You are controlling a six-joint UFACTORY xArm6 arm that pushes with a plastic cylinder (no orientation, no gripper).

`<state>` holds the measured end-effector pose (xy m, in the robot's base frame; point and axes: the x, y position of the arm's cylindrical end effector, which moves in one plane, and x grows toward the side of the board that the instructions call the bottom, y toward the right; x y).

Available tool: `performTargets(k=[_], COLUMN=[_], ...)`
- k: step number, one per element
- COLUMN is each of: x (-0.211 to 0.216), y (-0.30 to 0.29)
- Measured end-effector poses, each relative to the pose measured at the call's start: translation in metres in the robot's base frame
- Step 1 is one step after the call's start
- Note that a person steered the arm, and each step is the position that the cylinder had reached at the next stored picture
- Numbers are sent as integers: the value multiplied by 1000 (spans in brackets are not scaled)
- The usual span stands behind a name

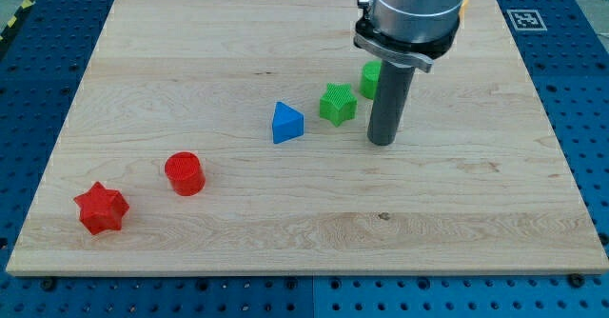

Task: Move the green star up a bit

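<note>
The arm's dark rod tip rests on the pale wooden board, just right of the green star block, not touching. There are no fingers. A second green block sits half-hidden behind the rod, toward the top edge. A blue triangular block lies left of the star.

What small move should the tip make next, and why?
Probably slide my tip toward the view's left and slightly down, to get below the green star. The tip now stands at the star's right, apart from it, so pushing from here would not send it up.
</note>
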<state>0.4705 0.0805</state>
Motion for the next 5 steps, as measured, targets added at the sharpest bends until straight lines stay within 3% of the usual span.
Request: performTargets(k=[5], x=[-36], y=[-31])
